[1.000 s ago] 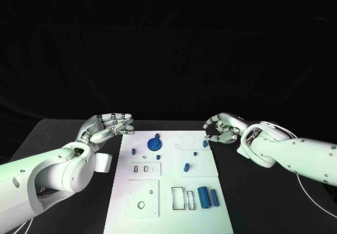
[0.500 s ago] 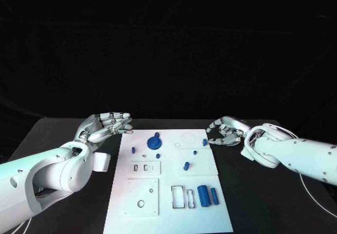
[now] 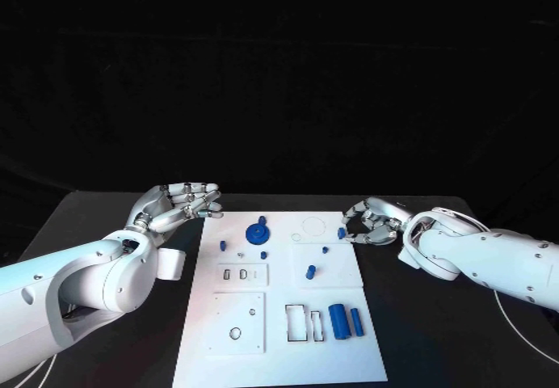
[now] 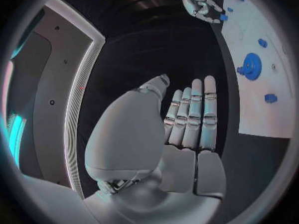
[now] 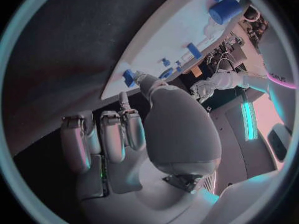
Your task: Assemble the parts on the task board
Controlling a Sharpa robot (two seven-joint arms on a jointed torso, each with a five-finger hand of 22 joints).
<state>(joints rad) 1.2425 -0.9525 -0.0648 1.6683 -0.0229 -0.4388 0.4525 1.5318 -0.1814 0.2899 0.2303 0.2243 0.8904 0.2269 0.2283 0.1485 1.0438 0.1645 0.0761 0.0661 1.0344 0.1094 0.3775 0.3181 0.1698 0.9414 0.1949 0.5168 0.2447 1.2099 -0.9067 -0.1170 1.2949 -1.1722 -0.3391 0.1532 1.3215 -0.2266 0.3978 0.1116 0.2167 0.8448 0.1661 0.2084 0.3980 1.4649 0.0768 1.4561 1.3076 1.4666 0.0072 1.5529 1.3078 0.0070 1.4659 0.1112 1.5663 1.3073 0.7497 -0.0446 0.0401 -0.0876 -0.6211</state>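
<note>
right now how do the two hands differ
The left hand hovers off the task board's far left corner, fingers spread and holding nothing; the right hand sits at the board's far right edge, fingers curled in beside a small blue part. The left hand touches no part; whether the right hand grips that part I cannot tell. Both are silver hands on white arms, near the board's far end.

A white board (image 3: pixel 283 323) carrying small blue pieces (image 3: pixel 255 235) lies on a black counter (image 3: pixel 443 323), flanked by two silver robot hands (image 3: pixel 181 204) on white arms (image 3: pixel 81 283).
</note>
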